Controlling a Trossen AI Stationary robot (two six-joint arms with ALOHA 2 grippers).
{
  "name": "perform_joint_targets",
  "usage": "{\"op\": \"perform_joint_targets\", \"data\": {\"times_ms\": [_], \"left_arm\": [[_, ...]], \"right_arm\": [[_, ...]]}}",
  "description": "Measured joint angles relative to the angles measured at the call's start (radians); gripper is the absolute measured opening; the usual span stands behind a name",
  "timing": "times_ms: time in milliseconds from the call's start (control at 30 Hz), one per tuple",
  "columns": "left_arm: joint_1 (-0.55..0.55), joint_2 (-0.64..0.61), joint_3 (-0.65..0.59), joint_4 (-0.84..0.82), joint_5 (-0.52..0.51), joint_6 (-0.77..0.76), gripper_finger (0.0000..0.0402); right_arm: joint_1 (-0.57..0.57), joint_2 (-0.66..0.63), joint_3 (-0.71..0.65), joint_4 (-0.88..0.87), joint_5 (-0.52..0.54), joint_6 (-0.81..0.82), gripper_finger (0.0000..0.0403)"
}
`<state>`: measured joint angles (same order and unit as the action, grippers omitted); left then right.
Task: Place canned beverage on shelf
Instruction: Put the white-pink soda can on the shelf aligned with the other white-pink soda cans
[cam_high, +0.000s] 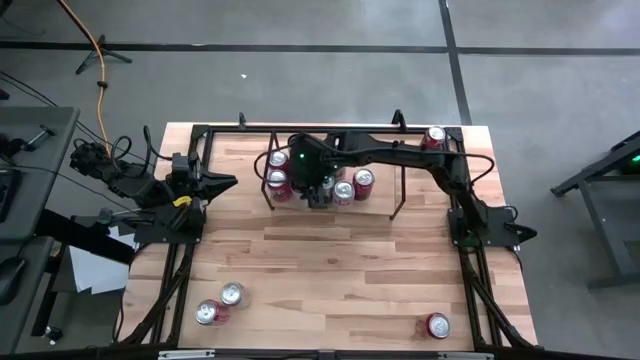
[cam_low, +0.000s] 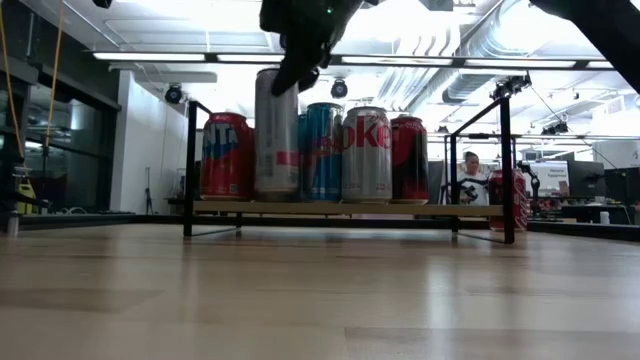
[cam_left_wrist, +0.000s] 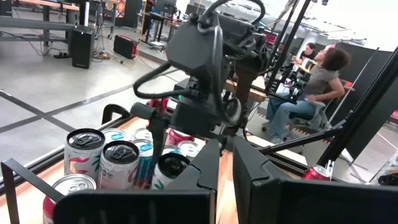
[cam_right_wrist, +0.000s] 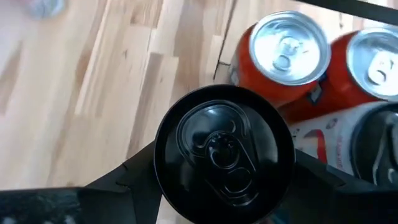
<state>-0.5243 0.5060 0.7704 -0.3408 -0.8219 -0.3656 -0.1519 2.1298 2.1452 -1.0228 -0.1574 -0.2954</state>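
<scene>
The right end effector (cam_right_wrist: 217, 186) hangs over the left part of the shelf (cam_high: 395, 205), its two dark fingers (cam_right_wrist: 118, 183) set on either side of a black-topped can (cam_right_wrist: 224, 152) just under the rim. The right wrist view shows them hugging the can's sides, so I judge it is gripping the can from above; a top-down hold like this keeps the can upright and lets it pass between its neighbours. In the low view the same can (cam_low: 277, 135) is silver with a red mark and stands taller than the row, apparently at or just above the shelf top; whether its base is touching I cannot tell.

Beside it on the shelf stand a red can (cam_low: 226, 155) on the left, then a blue can (cam_low: 323, 150), a silver Coke can (cam_low: 366, 153) and a dark red can (cam_low: 408, 157) to the right, packed close, which leaves only a narrow slot.

Three more cans wait on the wooden surface (cam_high: 330, 270): two near left (cam_high: 220, 303) and one near right (cam_high: 438, 325); another (cam_high: 434, 137) stands at the far right corner.

The left end effector (cam_high: 222, 181) is closed and parked at the left edge, holding nothing. A seated person (cam_left_wrist: 314, 87) is in the room beyond.
</scene>
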Motion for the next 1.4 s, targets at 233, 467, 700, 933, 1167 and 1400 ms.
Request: {"op": "perform_joint_targets", "data": {"times_ms": [233,467,700,933,1167,1400], "left_arm": [[0.0,0.0,0.0,0.0,-0.013,0.0,0.0],[0.0,0.008,0.0,0.002,-0.028,0.0,0.0],[0.0,0.013,0.0,0.0,-0.035,0.0,0.0],[0.0,0.013,0.0,0.0,-0.034,0.001,0.0],[0.0,0.013,0.0,0.0,-0.034,0.004,0.0],[0.0,0.013,0.0,0.0,-0.034,0.021,0.0]], "right_arm": [[0.0,0.0,0.0,-0.003,0.0,-0.133,0.0238],[0.012,-0.006,0.0,0.01,0.097,0.196,0.0238],[0.072,-0.01,0.0,0.011,0.272,0.61,0.0238],[0.148,-0.01,0.0,0.01,0.486,0.912,0.0238],[0.169,-0.01,0.0,-0.094,0.524,1.212,0.0238],[0.16,-0.009,0.001,-0.101,0.543,1.316,0.0238]]}}
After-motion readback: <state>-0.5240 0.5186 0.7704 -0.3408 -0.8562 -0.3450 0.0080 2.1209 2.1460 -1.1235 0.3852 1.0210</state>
